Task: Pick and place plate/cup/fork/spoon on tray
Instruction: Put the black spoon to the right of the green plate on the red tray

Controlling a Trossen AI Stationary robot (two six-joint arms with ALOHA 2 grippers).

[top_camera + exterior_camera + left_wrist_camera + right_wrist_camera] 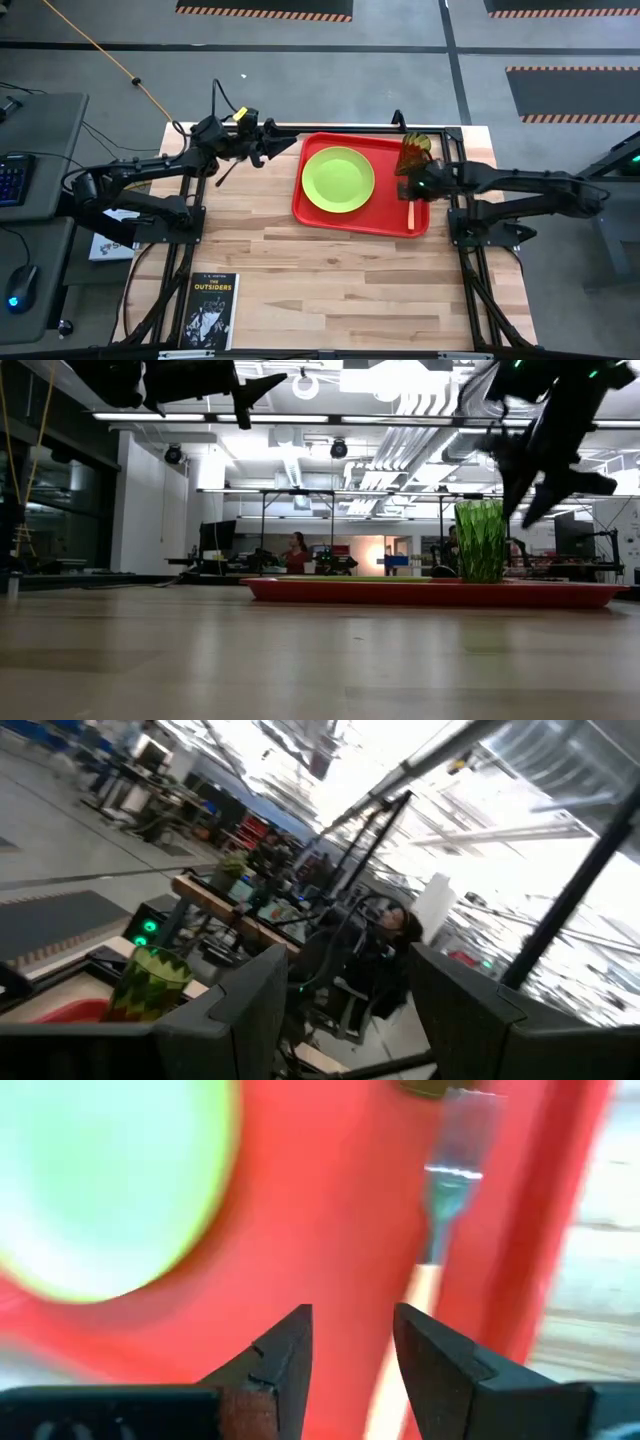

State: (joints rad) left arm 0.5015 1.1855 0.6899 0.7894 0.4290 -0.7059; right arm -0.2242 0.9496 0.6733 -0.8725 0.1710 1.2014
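Note:
The red tray (318, 208) lies at the table's far middle. The lime-green plate (338, 180) lies flat on its left half. The green cup (416, 152) stands upright in its far right corner, as the low view (481, 540) shows. The fork (411, 212) lies flat along the tray's right rim, its tines (455, 1185) toward the cup. My right gripper (352, 1335) hovers open and empty above the tray, beside the fork's peach handle (426, 1285). My left gripper (295, 147) is open, empty and raised left of the tray. A slim dark stick (228, 172) shows under the left arm; whether it is the spoon I cannot tell.
A book (208, 310) lies at the table's near left corner. Bare wood spans the near half of the table (340, 290). People and desks show in the room behind (296, 550).

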